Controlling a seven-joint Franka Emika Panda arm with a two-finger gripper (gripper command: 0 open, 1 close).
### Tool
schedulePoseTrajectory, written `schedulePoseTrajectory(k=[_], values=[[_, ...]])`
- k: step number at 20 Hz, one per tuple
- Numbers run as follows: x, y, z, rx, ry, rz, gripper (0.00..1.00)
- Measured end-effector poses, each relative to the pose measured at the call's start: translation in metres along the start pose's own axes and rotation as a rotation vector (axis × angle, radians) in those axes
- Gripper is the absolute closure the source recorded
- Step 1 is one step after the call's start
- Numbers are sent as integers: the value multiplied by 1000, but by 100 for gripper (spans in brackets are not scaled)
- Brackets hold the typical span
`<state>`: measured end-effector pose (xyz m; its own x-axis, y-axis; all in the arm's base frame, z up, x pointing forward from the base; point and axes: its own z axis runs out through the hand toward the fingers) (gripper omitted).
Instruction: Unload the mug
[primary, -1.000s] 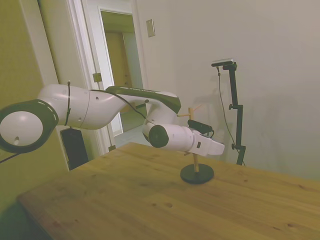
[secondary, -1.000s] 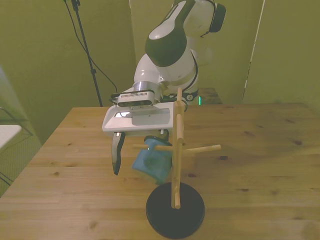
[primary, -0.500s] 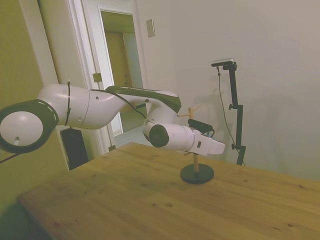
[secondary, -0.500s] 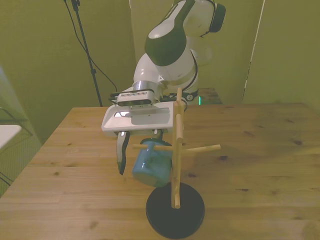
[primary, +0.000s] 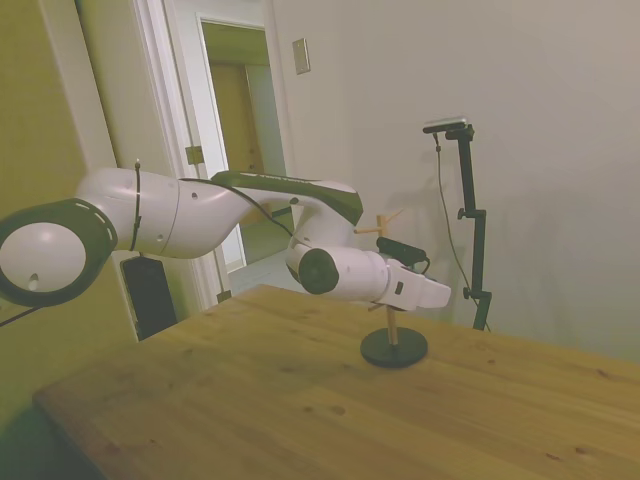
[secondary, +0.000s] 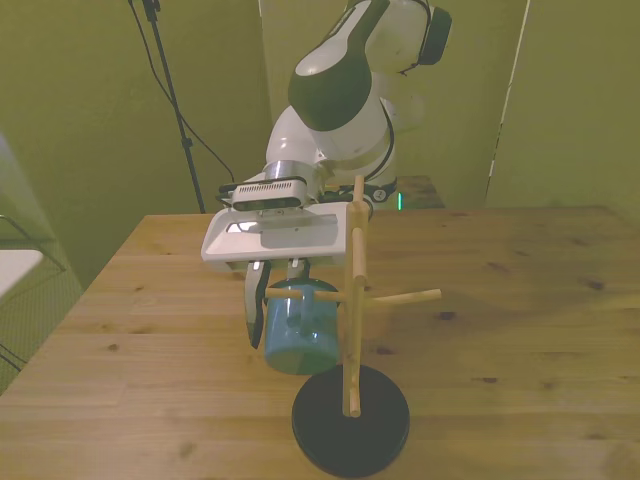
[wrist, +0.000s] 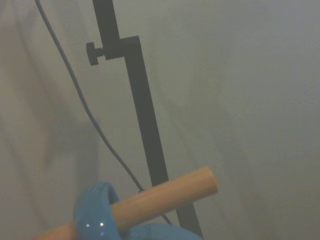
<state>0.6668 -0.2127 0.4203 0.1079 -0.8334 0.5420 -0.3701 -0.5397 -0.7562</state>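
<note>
1 peg (secondary: 285, 293) carries the mug (secondary: 296, 332) by its handle (wrist: 95, 212), gripper (secondary: 274, 305) fingers closing on its wall, so slide it straight along the peg without tipping the stand (secondary: 350, 418).

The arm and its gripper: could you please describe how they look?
The arm has rounded glossy white shells with dark bands at the joints and a thin black cable along it. The gripper has a flat white body, dark fingers and a small camera bar above.
</note>
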Motion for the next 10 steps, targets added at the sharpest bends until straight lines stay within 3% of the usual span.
schedulePoseTrajectory(k=[10], values=[[0,3,1,-6,1,-1,100]])
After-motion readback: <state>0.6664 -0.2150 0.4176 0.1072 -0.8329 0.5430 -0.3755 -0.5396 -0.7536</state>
